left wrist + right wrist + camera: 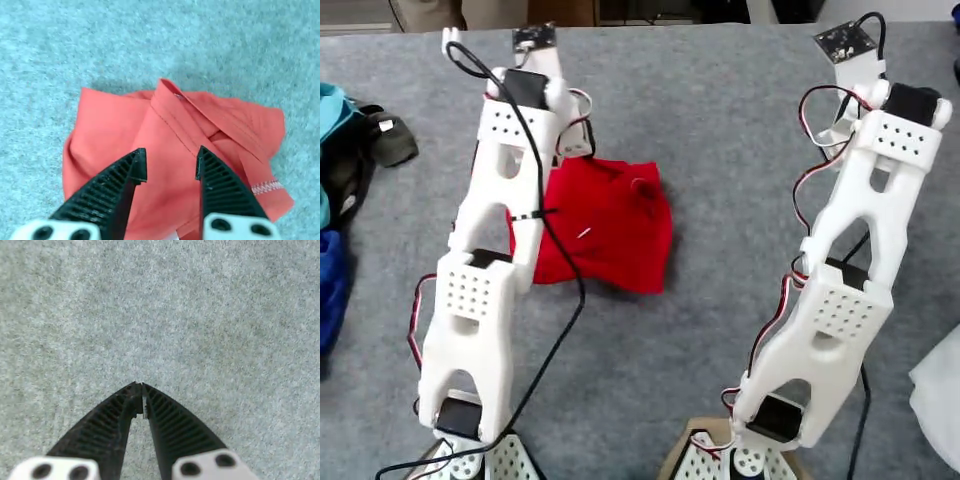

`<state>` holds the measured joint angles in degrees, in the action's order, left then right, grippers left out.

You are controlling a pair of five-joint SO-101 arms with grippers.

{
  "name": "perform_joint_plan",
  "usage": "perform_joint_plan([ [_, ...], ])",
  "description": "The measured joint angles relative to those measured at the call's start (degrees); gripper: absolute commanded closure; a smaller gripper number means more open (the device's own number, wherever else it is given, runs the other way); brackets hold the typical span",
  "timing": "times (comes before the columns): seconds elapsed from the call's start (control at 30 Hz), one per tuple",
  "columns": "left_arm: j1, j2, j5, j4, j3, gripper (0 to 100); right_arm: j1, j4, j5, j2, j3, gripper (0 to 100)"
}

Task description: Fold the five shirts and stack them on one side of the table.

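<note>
The grey felt table cover (720, 130) spans the whole work area. The red shirt (610, 230) lies bunched just off centre toward 9 o'clock, partly hidden under my left arm (490, 250). My left gripper (171, 165) is over it, fingers parted by a moderate gap, holding nothing. My right gripper (139, 399) is over bare cover near 2 o'clock, tips pressed together, empty. A clothes pile (345, 150) at 9 o'clock and a white cloth (942, 395) at 4 o'clock are cut off by the edges.

Crumpled red shirt (615, 225) lies on the grey table (720, 130), partly under the left arm (490, 250)
</note>
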<state>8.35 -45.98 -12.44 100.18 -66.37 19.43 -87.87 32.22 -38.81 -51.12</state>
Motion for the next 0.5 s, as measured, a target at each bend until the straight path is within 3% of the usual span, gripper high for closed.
perform_joint_plan([
  [0.3,0.4,0.0,0.0,0.0,4.7,83,0.0,0.0,0.0,0.0,0.0,99.2],
  [0.5,4.2,0.0,0.0,0.0,10.5,83,0.0,0.0,0.0,0.0,0.0,99.2],
])
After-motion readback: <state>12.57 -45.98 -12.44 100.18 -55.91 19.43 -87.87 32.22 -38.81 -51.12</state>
